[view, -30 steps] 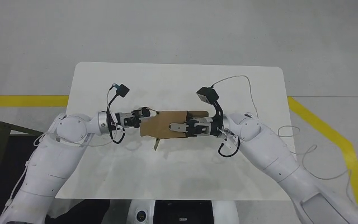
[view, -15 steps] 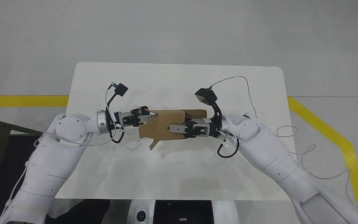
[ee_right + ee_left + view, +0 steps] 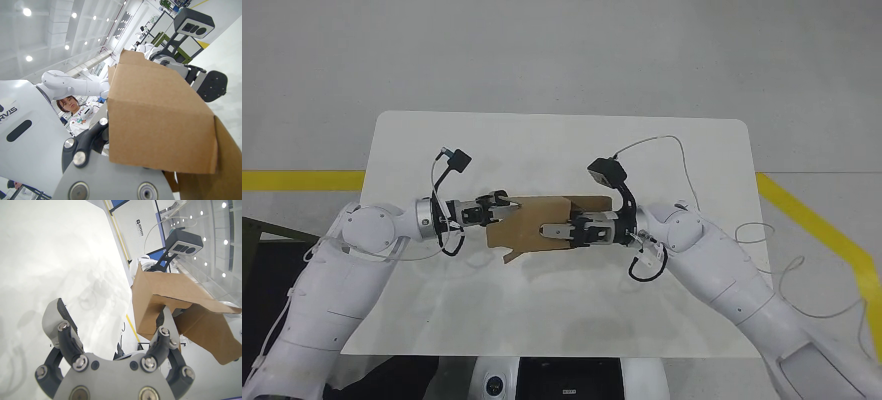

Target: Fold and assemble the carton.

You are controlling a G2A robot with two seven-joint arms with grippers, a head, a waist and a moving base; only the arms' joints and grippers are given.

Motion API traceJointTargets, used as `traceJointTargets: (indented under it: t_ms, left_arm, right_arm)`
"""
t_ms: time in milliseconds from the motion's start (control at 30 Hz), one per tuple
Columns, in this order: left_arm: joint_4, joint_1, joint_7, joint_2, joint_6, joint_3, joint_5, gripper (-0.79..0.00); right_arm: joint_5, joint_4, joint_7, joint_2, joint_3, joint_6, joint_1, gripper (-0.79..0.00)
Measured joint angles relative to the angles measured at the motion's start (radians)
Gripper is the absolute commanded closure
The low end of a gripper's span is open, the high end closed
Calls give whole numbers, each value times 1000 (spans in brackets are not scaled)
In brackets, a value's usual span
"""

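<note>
Now the carton (image 3: 532, 222), held above the table's (image 3: 692, 300) centre, has swung its loose flap from 6 toward 8 o'clock, advancing the fold, with the right gripper (image 3: 556, 230) fingers clamping it from 3 o'clock and the left gripper (image 3: 504, 202) fingers spread at 9 o'clock.

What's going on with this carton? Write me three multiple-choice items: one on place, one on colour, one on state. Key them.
1. Where is the carton?
A. on the floor
B. between the left hand and the right hand, over the table
C. at a table corner

2. Its colour?
A. white
B. blue
C. brown

3. The left hand's fingers are:
A. spread open
B. shut on a cable
C. shut on a pen

Key: B, the top view shows a hand at each end of it, mid-table; C, it is plain brown cardboard; A, the left wrist view shows the fingers wide apart, one at the carton's edge.
</note>
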Motion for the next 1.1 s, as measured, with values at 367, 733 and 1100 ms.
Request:
traceJointTargets:
  t_ms: [367,733,1100]
  left_arm:
    - [0,1,0,-2,4,1,-4,-785]
    - [-6,24,-3,4,7,-20,42,-785]
    - [-65,39,-30,8,-16,-11,104,-785]
  right_arm:
    - [-7,22,-12,0,10,-12,1,0]
    - [-36,58,-48,4,73,-34,-11,0]
    - [-133,59,-108,-4,108,-19,-18,0]
